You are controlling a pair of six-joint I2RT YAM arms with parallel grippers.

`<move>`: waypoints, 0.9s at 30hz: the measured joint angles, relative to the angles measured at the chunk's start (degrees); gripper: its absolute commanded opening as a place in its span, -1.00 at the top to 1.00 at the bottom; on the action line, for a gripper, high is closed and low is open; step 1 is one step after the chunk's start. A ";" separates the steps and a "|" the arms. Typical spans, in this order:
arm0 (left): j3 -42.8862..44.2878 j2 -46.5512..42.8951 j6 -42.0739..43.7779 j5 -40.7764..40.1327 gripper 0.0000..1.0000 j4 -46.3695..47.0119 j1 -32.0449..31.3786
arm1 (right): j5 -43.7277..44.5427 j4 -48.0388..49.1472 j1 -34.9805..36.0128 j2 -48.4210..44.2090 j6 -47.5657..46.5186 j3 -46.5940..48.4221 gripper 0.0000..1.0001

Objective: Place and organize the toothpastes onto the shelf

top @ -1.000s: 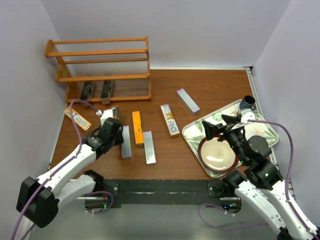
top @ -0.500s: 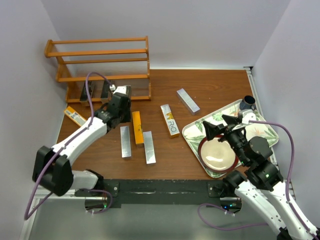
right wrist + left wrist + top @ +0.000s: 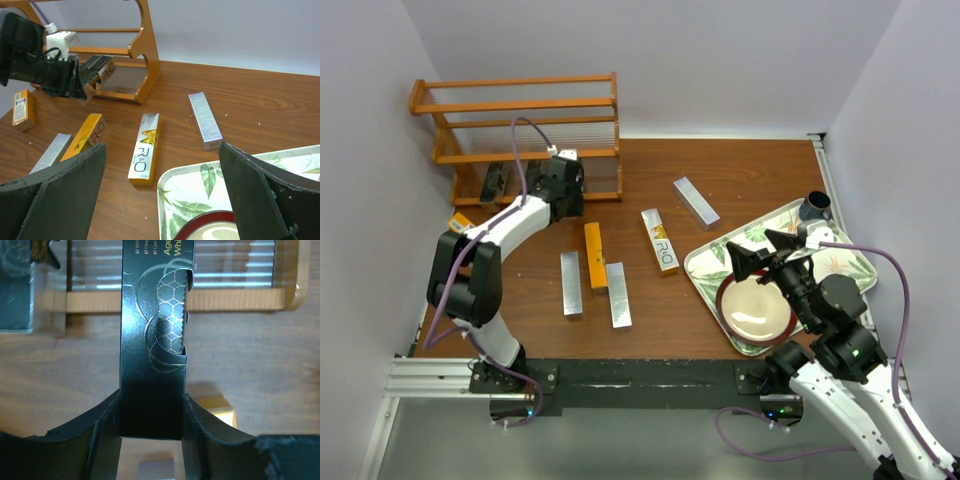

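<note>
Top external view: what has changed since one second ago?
The left claw, shut on a black carton, carried it away from the arms to the shelf's bottom tier. The right claw, open over the tray, and the loose cartons stayed.
</note>
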 measured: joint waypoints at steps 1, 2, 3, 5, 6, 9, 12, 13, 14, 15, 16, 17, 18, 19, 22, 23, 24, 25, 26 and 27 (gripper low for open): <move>0.79 1.16 0.17 0.09 0.41 0.20 0.07 | 0.00 0.02 0.00 0.00 0.00 0.00 -0.97; 1.70 2.58 0.44 0.17 0.40 0.50 0.17 | 0.00 0.00 0.00 0.00 0.00 0.00 -0.97; 2.82 4.07 0.76 0.22 0.40 0.76 0.33 | 0.00 0.00 0.00 0.00 0.00 0.00 -0.97; 4.57 6.38 1.03 0.24 0.40 1.22 0.55 | 0.00 0.00 0.00 0.00 0.00 0.00 -0.97; 5.66 7.54 1.16 0.31 0.40 1.31 0.70 | 0.00 0.00 0.00 0.00 0.00 0.00 -0.97; 7.89 9.86 1.81 0.37 0.38 1.86 1.07 | 0.00 -0.02 0.00 0.00 -0.02 0.00 -0.97; 9.77 11.32 2.36 0.44 0.37 2.05 1.31 | 0.02 -0.02 0.00 0.00 0.00 0.00 -0.97; 10.16 11.67 2.38 0.48 0.37 2.23 1.40 | 0.00 0.00 0.00 0.00 -0.02 0.00 -0.97; 10.62 12.07 2.40 0.57 0.37 2.36 1.46 | 0.00 -0.02 0.00 0.00 0.00 0.00 -0.97; 11.13 12.48 2.40 0.66 0.36 2.45 1.57 | 0.00 0.00 0.00 0.00 0.00 0.00 -0.97; 11.54 12.87 2.38 0.74 0.36 2.49 1.68 | 0.00 0.00 0.00 0.00 0.00 0.00 -0.97; 11.87 13.29 2.38 0.87 0.35 2.62 1.84 | 0.00 -0.02 0.00 0.00 -0.02 0.00 -0.97; 12.20 13.75 2.36 1.01 0.33 2.78 1.99 | 0.00 -0.02 0.00 0.00 0.00 0.00 -0.97; 12.41 14.23 2.36 1.18 0.31 3.06 2.21 | 0.00 -0.02 0.00 0.00 0.00 0.00 -0.97; 12.79 15.58 2.32 2.01 0.24 3.41 2.80 | 0.02 -0.04 0.00 0.00 -0.02 0.00 -0.97; 12.79 15.91 2.32 2.29 0.23 3.45 2.97 | 0.02 -0.04 0.00 0.00 -0.02 0.00 -0.97; 12.79 16.24 2.32 2.54 0.17 3.45 3.10 | 0.02 -0.04 0.00 0.00 -0.02 0.00 -0.97; 12.79 16.41 2.32 2.62 0.14 3.45 3.21 | 0.02 -0.04 0.00 0.00 -0.02 0.00 -0.97; 12.81 16.52 2.29 2.82 0.06 3.56 3.30 | 0.02 -0.02 0.00 0.00 -0.02 0.00 -0.97; 12.90 16.52 2.32 2.95 -0.02 3.67 3.34 | 0.02 -0.02 0.00 0.00 -0.02 0.00 -0.97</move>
